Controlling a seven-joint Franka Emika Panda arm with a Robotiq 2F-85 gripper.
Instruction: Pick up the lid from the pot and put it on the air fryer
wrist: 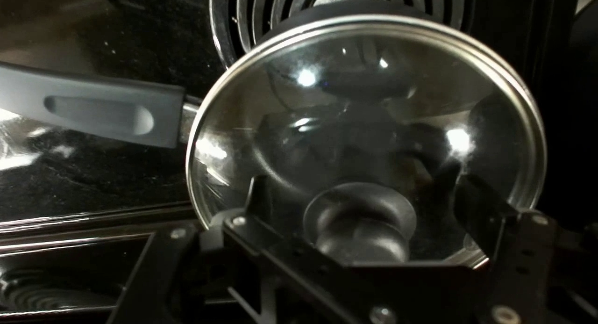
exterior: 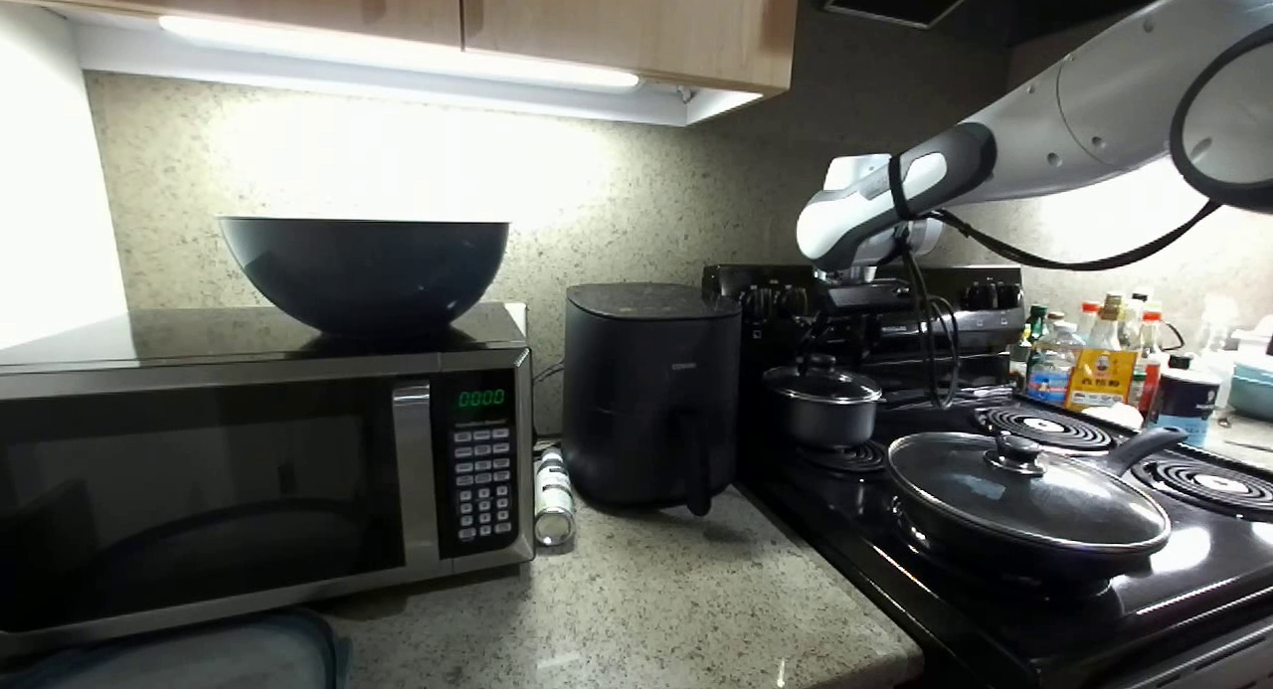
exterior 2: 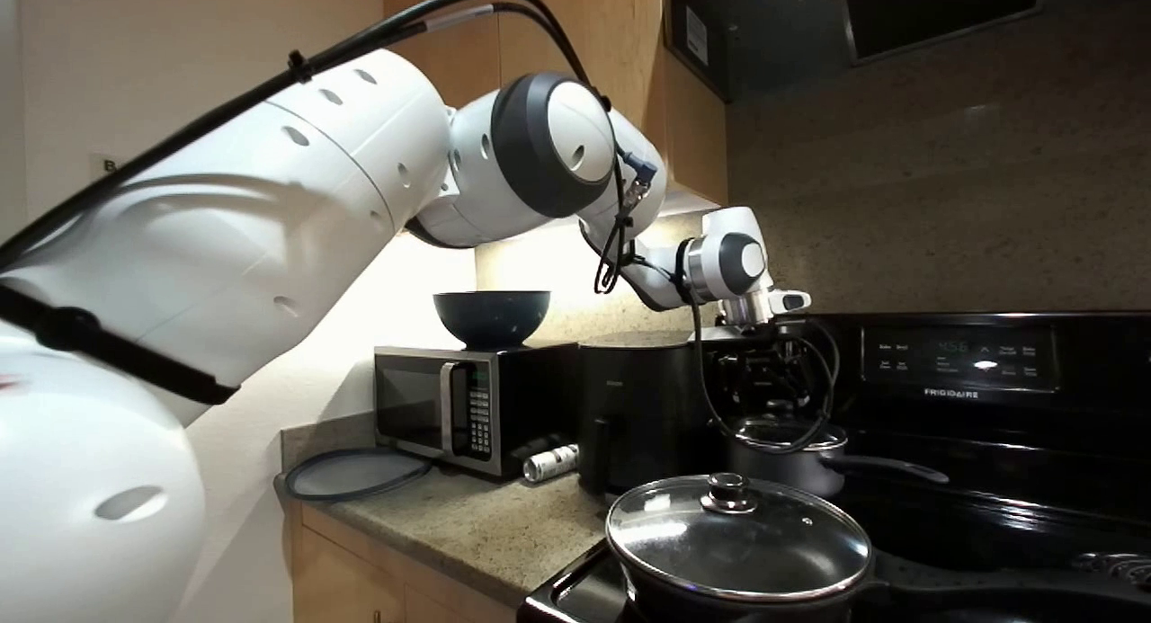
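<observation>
Light from a strip [exterior: 398, 53] under the cupboard [exterior: 627, 13] falls on a speckled wall [exterior: 159, 172], with the bench [exterior: 646, 590] and the black stove [exterior: 855, 520] before it. Over the stove hangs the tool [wrist: 362, 195], pointing down, its fingers [wrist: 483, 216] wide apart. Directly beneath it sits the pot [exterior: 825, 421] on a burner [exterior: 845, 457], and the lid [wrist: 345, 141] rests on that pot, its rim following the pot's. In the wrist view the lid's knob [wrist: 362, 226] shows between the two fingers, with a gap to either side; whether the fingertips reach down to the lid cannot be told. The pot's handle [wrist: 93, 104] runs out from under the tool, away from the fryer [exterior: 646, 401], which stands upright on the bench, to one side of the tool. Past the fryer from the tool, a can [exterior: 554, 500] lies on its side next to the microwave [exterior: 229, 450], which bears a bowl [exterior: 368, 271]. Nearer the stove's front than the tool, the pan [exterior: 995, 560] sits under its wide glass cover [exterior: 1074, 495]. On the tool's other side from the fryer, bottles [exterior: 1099, 361] stand close together.
</observation>
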